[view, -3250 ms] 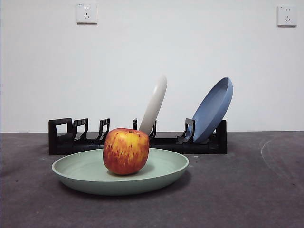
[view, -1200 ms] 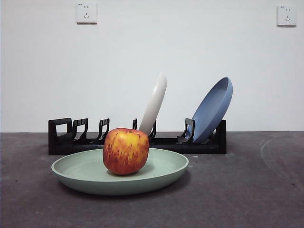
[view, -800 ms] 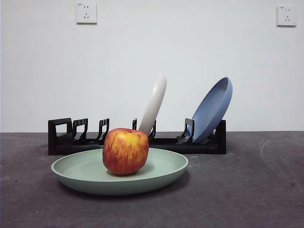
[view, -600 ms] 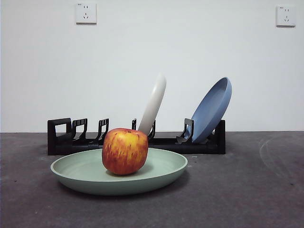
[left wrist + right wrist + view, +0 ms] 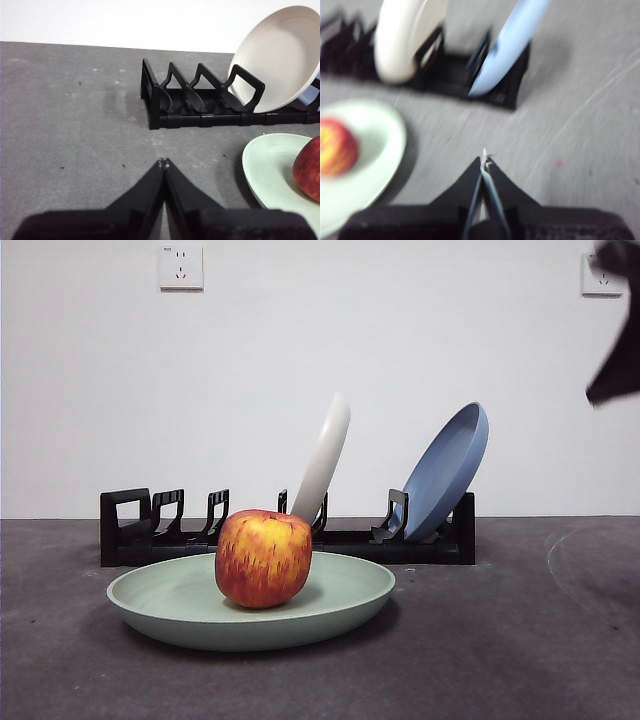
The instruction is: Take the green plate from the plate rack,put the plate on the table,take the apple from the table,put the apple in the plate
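Apple (image 5: 264, 558) — sits inside the green plate (image 5: 330, 615), near its centre. Plate lies flat on the table (image 5: 520, 640), just in front of the plate rack (image 5: 440, 545). Rack holds a cream plate (image 5: 325, 455) and a blue plate (image 5: 450, 470), both leaning. Left gripper (image 5: 163, 163) — jaws pressed together, empty, above bare table. Right gripper (image 5: 484, 159) — jaws pressed together, empty; view blurred.

Table (image 5: 520, 640): dark grey, matt, finely speckled, w/ faint curved scuffs. Green plate (image 5: 180, 612): matt, smooth, looks like plastic. Apple (image 5: 264, 558): smooth skin, slight sheen. Rack (image 5: 200, 107): black plastic, semi-gloss. White plate (image 5: 280, 55): satin, w/ faint concentric ridges. Blue plate (image 5: 447, 472): smooth, matt. Jaws of both grippers: black, matt, plastic-looking.
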